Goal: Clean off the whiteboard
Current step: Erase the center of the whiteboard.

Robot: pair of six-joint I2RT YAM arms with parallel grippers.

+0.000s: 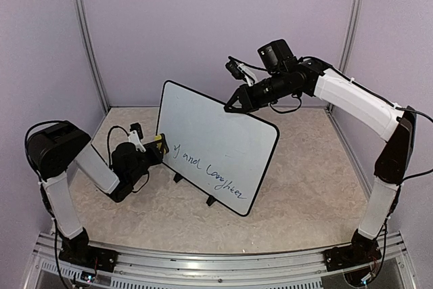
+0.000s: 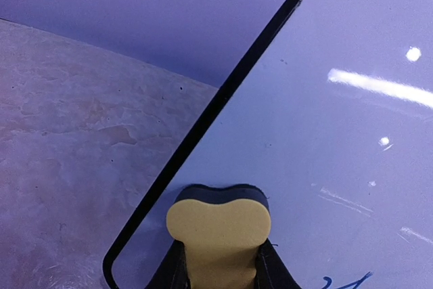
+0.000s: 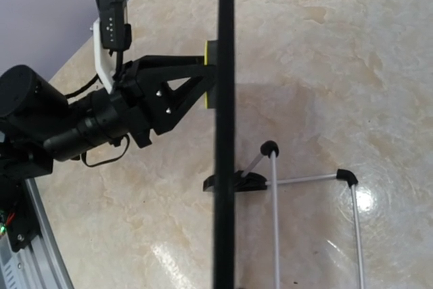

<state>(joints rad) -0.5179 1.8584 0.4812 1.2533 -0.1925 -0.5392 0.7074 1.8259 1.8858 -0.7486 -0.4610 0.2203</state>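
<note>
Left wrist view: left hand (image 2: 218, 265) clamps yellow eraser (image 2: 218, 231) against whiteboard (image 2: 325, 133), upright on tabletop (image 2: 74, 133) dead ahead; writing (image 1: 210, 170) runs rightward from hand (board's long axis). Right hand (image 1: 233, 105) at top edge, grip unclear.

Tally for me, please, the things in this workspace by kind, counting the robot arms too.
Whiteboard: 1
Eraser, yellow with black felt, in the left arm's fingers: 1
Wire stand behind the board: 1
Robot arms: 2 (left arm, right arm)
Total: 5

Left gripper (image 1: 161, 143) before whiteboard (image 1: 216, 130), right gripper (image 1: 234, 105) atop.
</note>
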